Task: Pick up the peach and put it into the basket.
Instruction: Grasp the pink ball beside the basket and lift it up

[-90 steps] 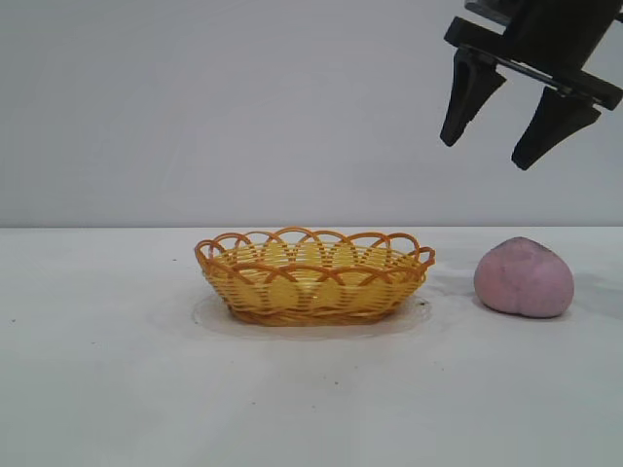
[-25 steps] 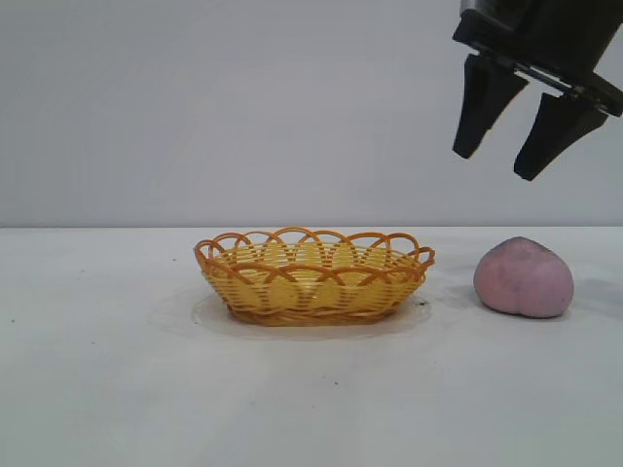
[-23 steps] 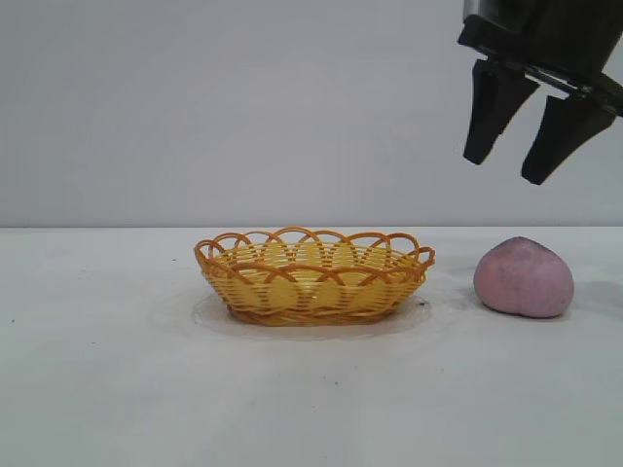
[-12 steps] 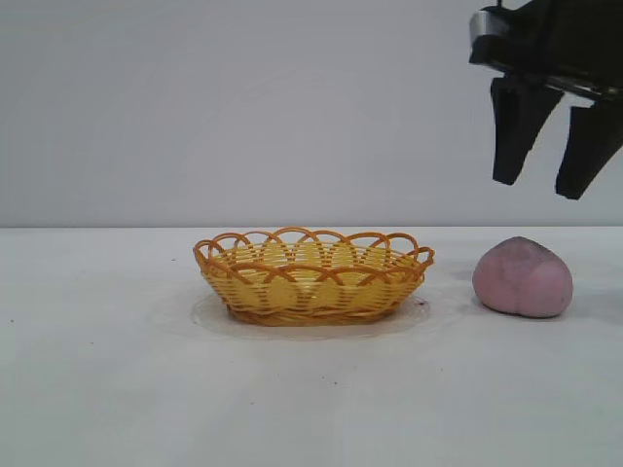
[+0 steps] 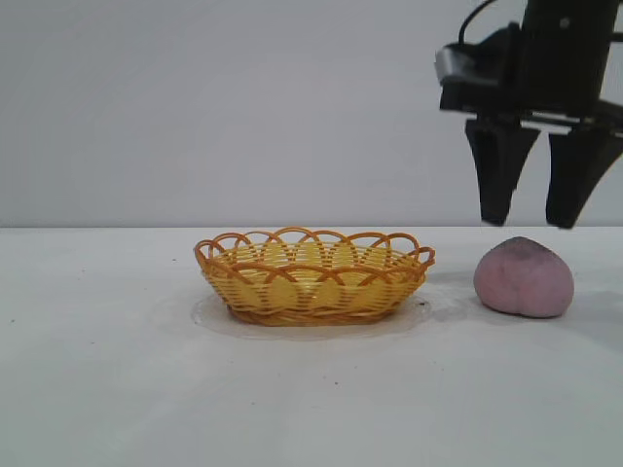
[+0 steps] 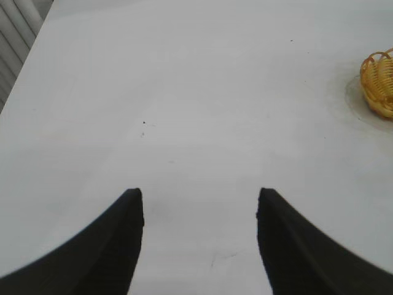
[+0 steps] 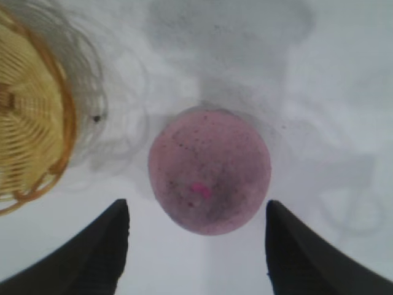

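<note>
Right end effector (image 5: pixel 531 219), fingers spread and empty, hangs directly above the peach (image 5: pixel 524 277), beside the basket (image 5: pixel 313 276).

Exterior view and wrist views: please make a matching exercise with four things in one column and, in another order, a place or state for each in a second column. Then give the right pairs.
Things:
1. peach
2. basket
3. right gripper
4. left gripper

Places or states:
A. open, over bare table, away from the fruit
B. empty, at the table's middle
C. on the table, right of the basket
D. open, just above the peach

Pairs: 1-C, 2-B, 3-D, 4-A
</note>
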You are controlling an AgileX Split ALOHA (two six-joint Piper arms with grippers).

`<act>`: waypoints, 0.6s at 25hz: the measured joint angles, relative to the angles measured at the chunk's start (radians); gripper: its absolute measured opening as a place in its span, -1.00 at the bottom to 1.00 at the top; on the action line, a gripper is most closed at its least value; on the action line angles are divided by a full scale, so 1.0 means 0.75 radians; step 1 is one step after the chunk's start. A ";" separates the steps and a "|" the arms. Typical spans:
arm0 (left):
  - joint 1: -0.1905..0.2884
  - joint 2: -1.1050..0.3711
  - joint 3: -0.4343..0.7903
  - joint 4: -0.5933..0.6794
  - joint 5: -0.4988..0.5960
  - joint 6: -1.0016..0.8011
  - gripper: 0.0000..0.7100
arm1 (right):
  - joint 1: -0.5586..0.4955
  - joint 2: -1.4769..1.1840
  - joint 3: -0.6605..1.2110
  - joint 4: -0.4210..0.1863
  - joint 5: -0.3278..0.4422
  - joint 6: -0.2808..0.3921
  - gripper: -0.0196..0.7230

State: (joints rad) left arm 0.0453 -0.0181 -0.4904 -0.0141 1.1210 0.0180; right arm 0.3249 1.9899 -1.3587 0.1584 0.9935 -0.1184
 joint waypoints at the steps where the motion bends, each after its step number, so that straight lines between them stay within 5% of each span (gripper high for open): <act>1: 0.000 0.000 0.000 0.000 0.000 0.000 0.01 | 0.000 0.014 0.000 -0.002 -0.008 0.000 0.31; 7: 0.000 0.000 0.000 0.000 0.000 0.000 0.01 | 0.000 0.077 -0.005 -0.006 -0.041 0.000 0.01; 12: 0.000 -0.001 0.000 0.000 0.000 0.000 0.01 | 0.000 0.080 -0.008 -0.006 -0.033 0.000 -0.66; 15: 0.000 -0.001 0.000 0.000 0.000 0.000 0.01 | 0.000 0.080 -0.011 -0.017 -0.016 -0.018 -0.77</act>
State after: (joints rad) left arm 0.0453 -0.0186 -0.4904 -0.0141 1.1210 0.0180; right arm 0.3249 2.0496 -1.3673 0.1459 0.9816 -0.1318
